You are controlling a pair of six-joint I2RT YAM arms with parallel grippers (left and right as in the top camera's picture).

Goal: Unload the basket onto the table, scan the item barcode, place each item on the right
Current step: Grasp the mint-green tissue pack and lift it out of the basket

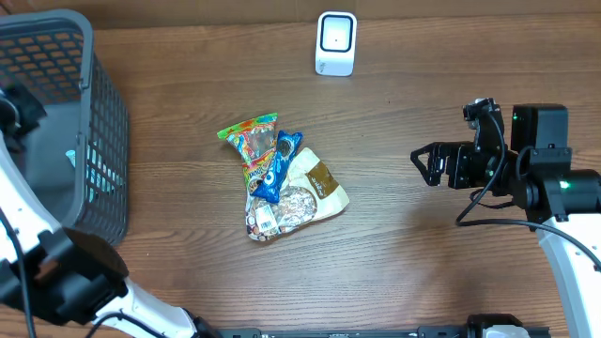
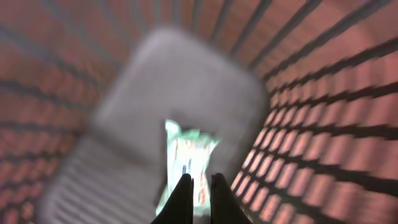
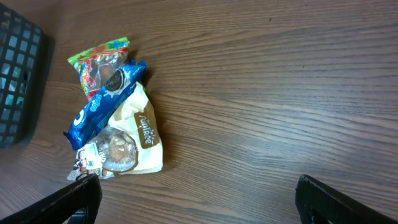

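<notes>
A pile of snack packets lies mid-table: a green gummy bag (image 1: 252, 139), a blue cookie pack (image 1: 279, 167) and a cream pouch (image 1: 317, 188) with a barcode label at its lower left. The white scanner (image 1: 335, 43) stands at the far edge. My left gripper (image 2: 200, 178) hangs shut inside the grey basket (image 1: 103, 122), above a white-and-green packet (image 2: 186, 152) on the basket floor; this view is blurred, and no grip on the packet shows. My right gripper (image 1: 423, 167) is wide open over bare wood, right of the pile, with nothing between its fingers (image 3: 81, 196).
The basket's tall mesh walls (image 2: 323, 124) surround the left gripper closely. Wood tabletop (image 3: 261, 93) stretches between the pile and the right arm. The basket corner (image 3: 18, 81) shows at the left of the right wrist view.
</notes>
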